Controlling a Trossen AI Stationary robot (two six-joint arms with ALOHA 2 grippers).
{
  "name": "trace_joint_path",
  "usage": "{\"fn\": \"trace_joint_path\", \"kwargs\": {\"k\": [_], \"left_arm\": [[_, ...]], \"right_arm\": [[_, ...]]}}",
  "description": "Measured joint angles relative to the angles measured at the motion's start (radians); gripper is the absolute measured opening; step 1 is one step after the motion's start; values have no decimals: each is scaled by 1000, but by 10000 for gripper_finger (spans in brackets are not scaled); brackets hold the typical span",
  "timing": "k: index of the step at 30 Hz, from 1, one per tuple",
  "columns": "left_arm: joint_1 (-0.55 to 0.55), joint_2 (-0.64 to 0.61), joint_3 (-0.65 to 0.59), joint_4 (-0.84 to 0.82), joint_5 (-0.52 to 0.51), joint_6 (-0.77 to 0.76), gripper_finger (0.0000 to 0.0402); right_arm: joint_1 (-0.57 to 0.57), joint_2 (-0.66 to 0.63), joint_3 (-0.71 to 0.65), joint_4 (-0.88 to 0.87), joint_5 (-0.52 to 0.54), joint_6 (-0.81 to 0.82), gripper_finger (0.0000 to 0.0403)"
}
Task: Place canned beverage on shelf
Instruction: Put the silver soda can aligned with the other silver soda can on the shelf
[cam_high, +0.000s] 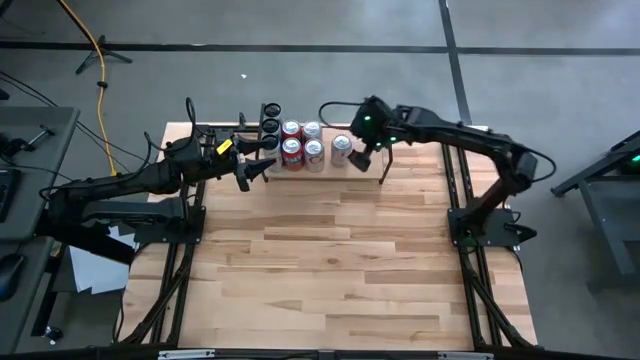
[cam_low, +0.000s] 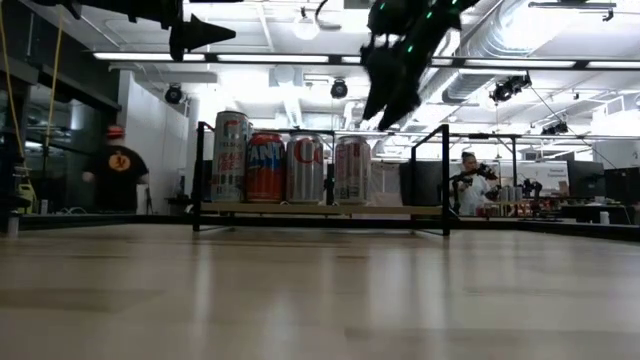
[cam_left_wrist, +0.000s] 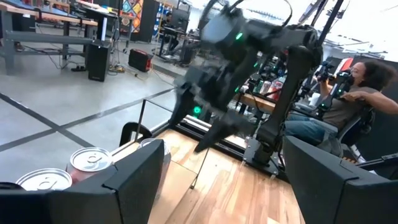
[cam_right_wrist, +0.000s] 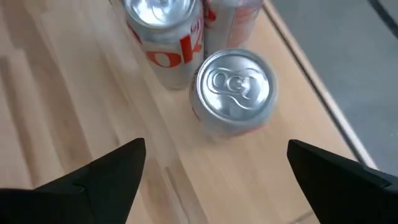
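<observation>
1. Overhead, the shelf (cam_high: 375, 165) sits at the bench's (cam_high: 330, 270) far edge; the silver can (cam_high: 342, 148) stands on it, beside the others.
2. Low view: the right gripper (cam_low: 390, 95) hangs above the row, likely clearing it.
3. Left wrist: the left gripper (cam_left_wrist: 221, 186) waits open, empty.
4. Right wrist: the right gripper's jaws are spread, empty, above the can.

Shelf (cam_high: 385, 158) sits at the upper centre of the frame, on the table's far edge. Upright cans stand on it in a cluster; the rightmost can (cam_high: 342, 149) stands slightly apart from the others. Right gripper (cam_high: 362, 158) is just right of that can, nothing between its fingers. Left gripper (cam_high: 262, 168) is at the cluster's left edge, fingers apart, empty.
</observation>
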Motion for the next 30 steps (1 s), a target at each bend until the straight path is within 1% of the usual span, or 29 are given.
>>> {"fn": "trace_joint_path", "kwargs": {"k": [4,6,8,10,13,16,18,21,23,25,28,30], "left_arm": [[0,0,0,0,0,-1,284],[0,0,0,0,0,-1,284],[0,0,0,-1,0,-1,284],[0,0,0,-1,0,-1,284],[0,0,0,0,0,-1,284],[0,0,0,0,0,-2,284],[0,0,0,0,0,-2,284],[0,0,0,0,0,-2,284],[0,0,0,0,-6,-2,284],[0,0,0,0,-14,-7,284],[0,0,0,0,-16,-37,284],[0,0,0,0,-16,-45,284]], "right_arm": [[9,-109,-1,-38,-5,31,377],[23,-172,-8,-37,-31,50,377],[46,-238,-26,-12,-55,71,377],[77,-302,-65,49,-64,108,377],[136,-401,-182,218,-65,195,377],[206,-482,-343,476,-66,314,377],[248,-513,-443,652,-67,380,377],[289,-536,-548,883,-69,450,377],[300,-539,-584,1015,-62,504,377],[301,-539,-596,1098,-55,585,377],[300,-539,-597,1157,-47,691,377],[297,-539,-597,1176,-43,706,377]]}}
